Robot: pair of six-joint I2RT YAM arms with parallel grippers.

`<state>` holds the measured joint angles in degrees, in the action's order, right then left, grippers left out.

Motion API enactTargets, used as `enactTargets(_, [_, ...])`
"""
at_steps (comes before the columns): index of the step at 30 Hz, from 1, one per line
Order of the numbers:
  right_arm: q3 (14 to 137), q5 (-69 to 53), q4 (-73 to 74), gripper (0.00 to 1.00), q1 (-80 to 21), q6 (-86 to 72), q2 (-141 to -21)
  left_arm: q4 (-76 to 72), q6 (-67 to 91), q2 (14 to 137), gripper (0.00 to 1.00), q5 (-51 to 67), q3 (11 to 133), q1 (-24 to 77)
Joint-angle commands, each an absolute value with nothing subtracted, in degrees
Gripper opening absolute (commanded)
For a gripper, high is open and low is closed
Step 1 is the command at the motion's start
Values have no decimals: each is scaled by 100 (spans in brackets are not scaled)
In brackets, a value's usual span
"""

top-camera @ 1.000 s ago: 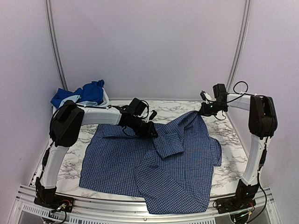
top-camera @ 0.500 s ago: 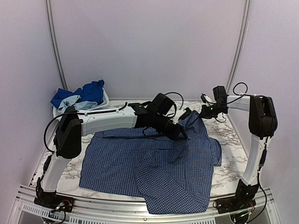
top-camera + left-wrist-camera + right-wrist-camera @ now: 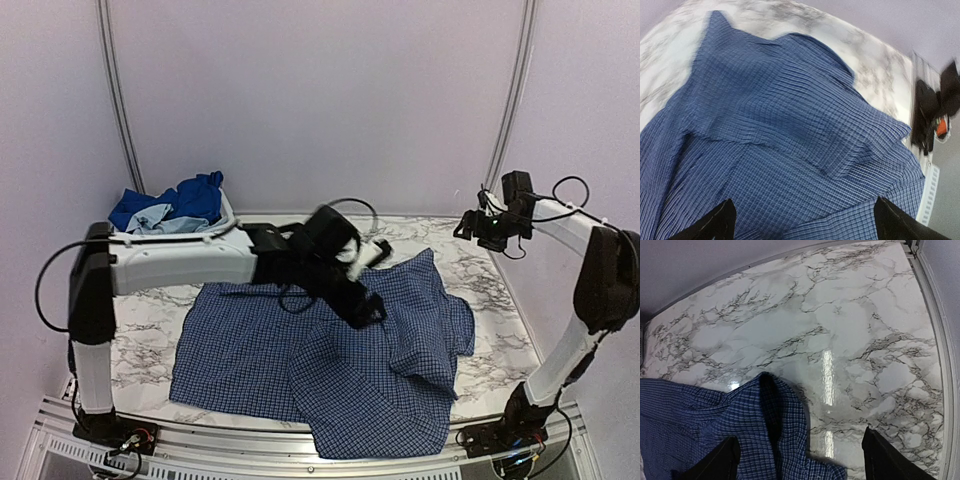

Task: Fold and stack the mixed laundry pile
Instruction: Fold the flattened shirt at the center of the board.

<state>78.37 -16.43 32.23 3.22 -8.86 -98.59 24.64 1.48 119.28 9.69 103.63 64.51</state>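
Note:
The navy small-check shirt (image 3: pixel 330 360) lies spread on the marble table, its right side folded inward over the middle. My left gripper (image 3: pixel 367 312) is moving fast well above the middle of the shirt, open and empty; the left wrist view shows checked cloth (image 3: pixel 790 125) filling the space below both fingertips (image 3: pixel 715 225). My right gripper (image 3: pixel 472 228) hangs open above the back right of the table, off the shirt. In the right wrist view a shirt corner (image 3: pixel 765 415) lies on the marble below it. Royal blue clothes (image 3: pixel 195 195) and a pale blue T-shirt (image 3: pixel 158 218) lie heaped at the back left.
The white basket (image 3: pixel 226 214) holding the blue garments stands at the back left corner. Bare marble (image 3: pixel 500 290) shows to the right of the shirt and along the back. The right arm's base (image 3: pixel 930 115) appears at the table edge in the left wrist view.
Both grippers have opened and let go of the shirt. The left arm carried the cloth rightward; the fold now lies flat. The right gripper has drawn back to the right.

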Motion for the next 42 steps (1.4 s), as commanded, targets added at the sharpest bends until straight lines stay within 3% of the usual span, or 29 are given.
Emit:
enactTargets(1, [7092,-2715,3543,80,281,-1493,-8934,1242,2147,10407,99,690,8615,5233])
enactTargets(5, [6201,-3420,3905,80,-191,-1647,-8211,520,3059,9259,99,590,7204,4311])
enactTargets(10, [5290,-3560,4760,81,-572,-1767,-7122,980,3392,8615,99,-191,6420,3862])
enactTargets(13, [5018,-3608,5248,89,-778,-1613,-6492,1354,3664,8644,99,-197,6269,3659])
enactTargets(18, [4423,-3290,5413,93,-1230,-1543,-6453,1833,4155,8695,98,-467,6107,3496])
enactTargets(22, [3762,-3750,4616,92,-1282,-1905,-6596,1898,4401,8752,94,-598,5995,3375])
enactTargets(27, [3331,-4056,3148,63,-1291,-2476,-7326,1804,4573,9213,86,-246,6006,3049])
enactTargets(30, [3478,-3922,2717,52,-1292,-2639,-7914,1752,4499,9426,82,-53,6083,2920])
enactTargets(34, [3733,-3729,2268,18,-1154,-2603,-8718,1737,4478,9373,77,-126,6036,2845])
enactTargets(36, [3865,-3745,2168,5,-844,-2417,-9104,1727,4511,9344,76,-182,5977,2818])
enactTargets(38, [4131,-3735,2227,0,-365,-2158,-9480,1724,4545,9350,74,-180,5947,2776])
enactTargets(42, [5160,-3496,2853,0,142,-1485,-9964,1629,4586,9383,74,-99,5927,2760])
